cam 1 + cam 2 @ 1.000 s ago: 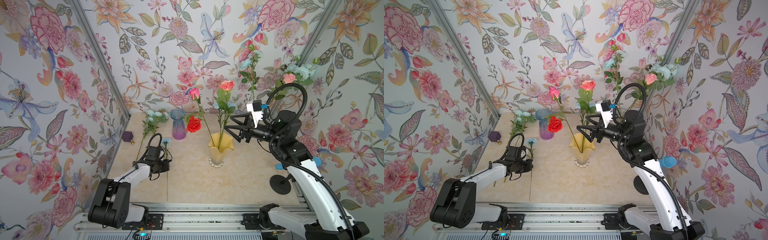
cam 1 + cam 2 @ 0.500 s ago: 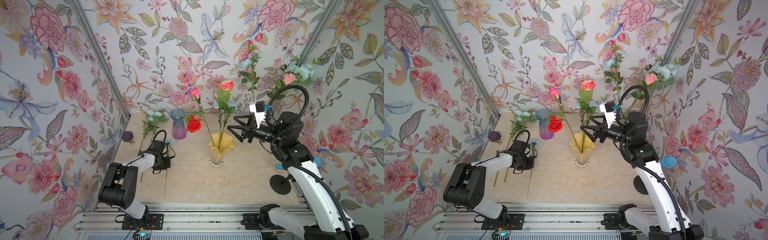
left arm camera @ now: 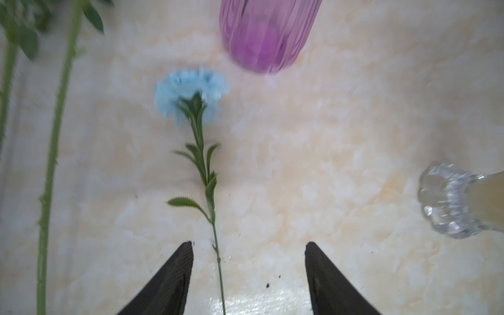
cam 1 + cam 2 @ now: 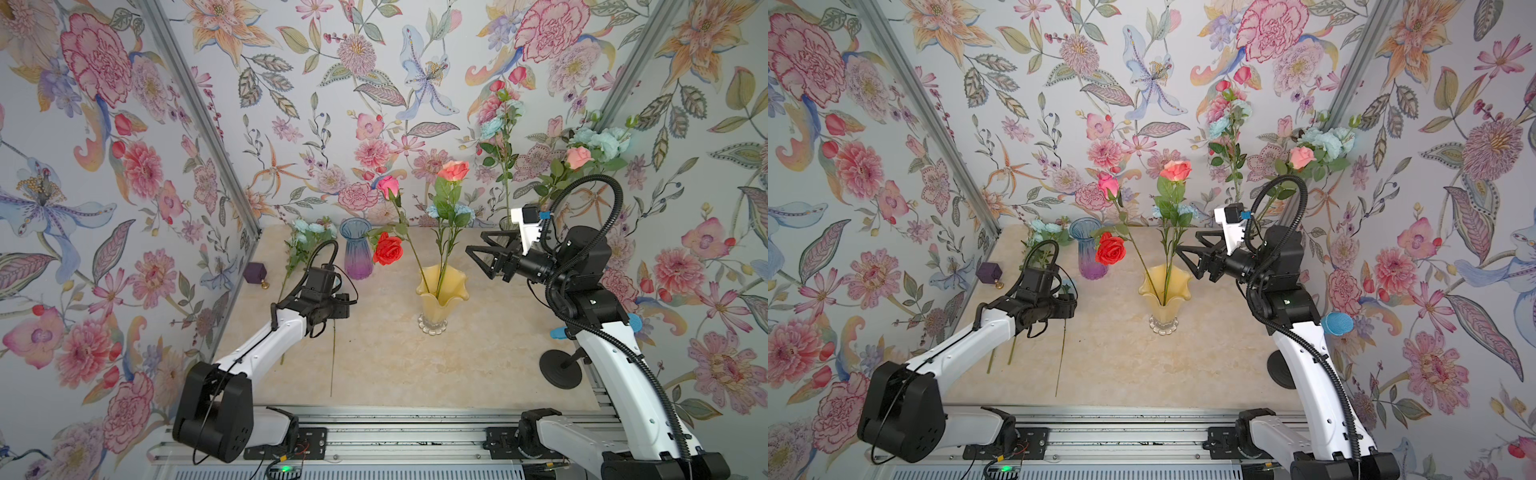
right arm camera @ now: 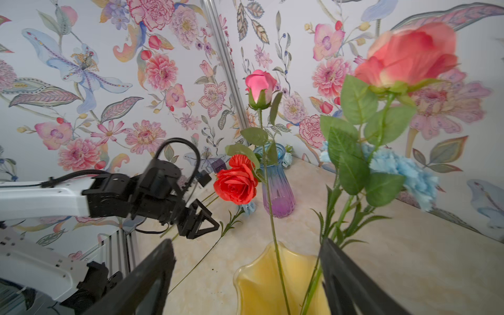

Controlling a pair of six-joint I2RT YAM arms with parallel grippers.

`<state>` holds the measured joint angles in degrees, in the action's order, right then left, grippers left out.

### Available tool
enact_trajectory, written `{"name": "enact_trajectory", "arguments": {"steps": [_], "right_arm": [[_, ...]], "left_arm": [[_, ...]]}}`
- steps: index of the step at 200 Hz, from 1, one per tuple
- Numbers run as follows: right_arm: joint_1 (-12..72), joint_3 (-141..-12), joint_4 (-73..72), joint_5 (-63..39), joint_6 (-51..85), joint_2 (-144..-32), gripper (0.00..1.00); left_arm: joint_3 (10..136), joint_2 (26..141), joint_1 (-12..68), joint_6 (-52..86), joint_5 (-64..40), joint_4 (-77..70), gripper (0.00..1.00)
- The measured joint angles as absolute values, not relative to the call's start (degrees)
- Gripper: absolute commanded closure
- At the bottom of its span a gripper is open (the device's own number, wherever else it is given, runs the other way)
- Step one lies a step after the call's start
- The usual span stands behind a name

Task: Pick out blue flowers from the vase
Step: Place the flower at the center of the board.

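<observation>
A single blue flower [image 3: 191, 92] is seen lying flat on the bench [image 3: 354, 122]. Its thin stem runs back between the left jaws, nearer one finger and untouched. The left jaws are spread, with nothing pinched. Head: pale, ruffled, fringed at the edge. Stem: wiry, with small serrated leaflets. Bench: glossy cream, marbled. A ribbed purple glass vase [image 3: 267, 35] is noted just beyond the head. A second blue flower [image 5: 403, 174] is stood in the yellow vase [image 5: 261, 281], which is wavy-rimmed on a clear faceted foot. This bloom is tucked behind the leaves of the coral rose [image 5: 409, 54]. The right jaws are spread and held level near those stems, gripping nothing. The left arm [image 4: 266, 343] is stretched low over the bench. The right arm [image 4: 615, 365] is raised, elbow bent.
</observation>
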<state>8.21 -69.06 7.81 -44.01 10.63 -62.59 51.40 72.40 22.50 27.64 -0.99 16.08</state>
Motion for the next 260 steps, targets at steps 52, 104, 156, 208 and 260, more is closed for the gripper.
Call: {"name": "enact_trajectory", "arguments": {"steps": [52,104,156,208,260], "right_arm": [[6.7,-57.3,-5.7,-34.5,15.9,-62.8,0.28],[7.8,-54.6,-16.5,-29.8,19.4,-69.8,0.46],[9.4,-51.1,-20.1,-26.7,19.9,-73.6,0.47],[13.2,-55.4,-15.7,-21.6,15.0,-78.1,0.46],[17.2,-61.4,-8.0,-15.5,8.7,-82.5,0.46]], "left_arm": [[33.6,53.8,25.8,29.3,9.6,-22.5,0.3],[18.8,52.1,25.8,30.4,11.4,-35.0,0.3],[18.8,52.5,25.8,30.5,10.3,-41.5,0.3],[18.7,51.6,25.8,30.9,9.5,-42.2,0.3],[18.4,49.9,25.8,30.9,9.9,-42.7,0.3]]}}
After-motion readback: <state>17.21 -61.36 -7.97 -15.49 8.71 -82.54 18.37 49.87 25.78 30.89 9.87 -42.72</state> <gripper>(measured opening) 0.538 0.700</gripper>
